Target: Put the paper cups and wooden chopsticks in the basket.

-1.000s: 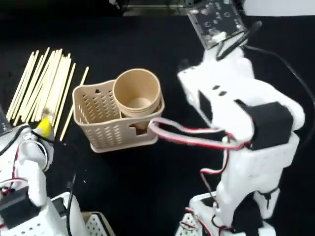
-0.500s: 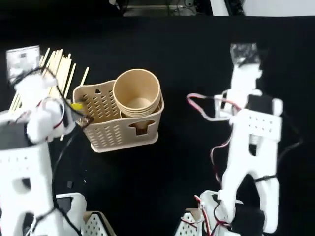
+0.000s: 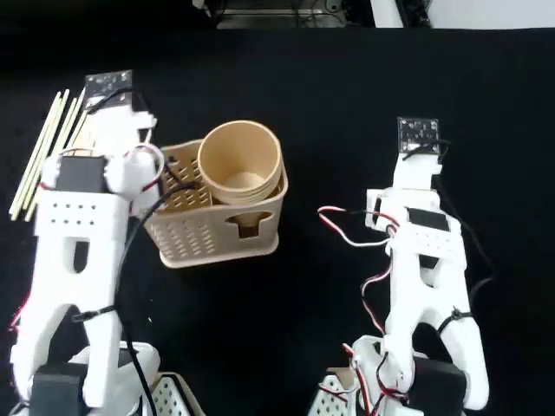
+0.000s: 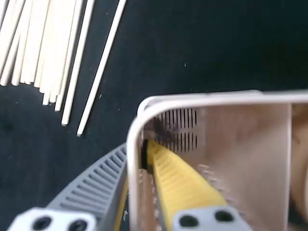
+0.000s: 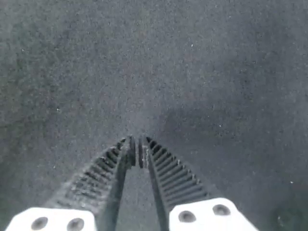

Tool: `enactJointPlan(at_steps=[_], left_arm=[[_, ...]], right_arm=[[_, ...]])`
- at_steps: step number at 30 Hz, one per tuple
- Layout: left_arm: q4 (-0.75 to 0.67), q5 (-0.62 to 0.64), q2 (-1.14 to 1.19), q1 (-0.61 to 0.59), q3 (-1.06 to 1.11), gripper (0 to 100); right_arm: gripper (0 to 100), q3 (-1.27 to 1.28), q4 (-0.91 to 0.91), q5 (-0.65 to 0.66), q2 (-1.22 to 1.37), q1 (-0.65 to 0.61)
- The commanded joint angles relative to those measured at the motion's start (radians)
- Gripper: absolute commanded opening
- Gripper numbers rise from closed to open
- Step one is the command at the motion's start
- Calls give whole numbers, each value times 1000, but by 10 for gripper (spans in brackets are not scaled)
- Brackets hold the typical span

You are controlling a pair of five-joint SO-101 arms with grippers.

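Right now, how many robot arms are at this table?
2. The left arm stands by the chopsticks, left gripper clamped on the basket wall. The right arm stands apart over bare black table, right gripper shut, empty. None seem hidden.

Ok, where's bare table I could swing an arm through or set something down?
Free: the table between the basket and the right arm, and the far strip beyond both. Crowded: the basket's other side, where the chopsticks lie and the left gripper straddles the basket wall; the paper cups sit inside it.
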Motion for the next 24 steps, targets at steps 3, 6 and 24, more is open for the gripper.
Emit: enactJointPlan(at_steps=[3,6,24], left_arm=[[-158,107,95,99,-31,30],[-163,103,137,97,-93,30],[339,-180,273,-159,-740,289]], right_arm=[[35,12,-26,-8,-21,11],[35,13,-26,-6,-21,11],[35,19,-26,-3,-21,9]])
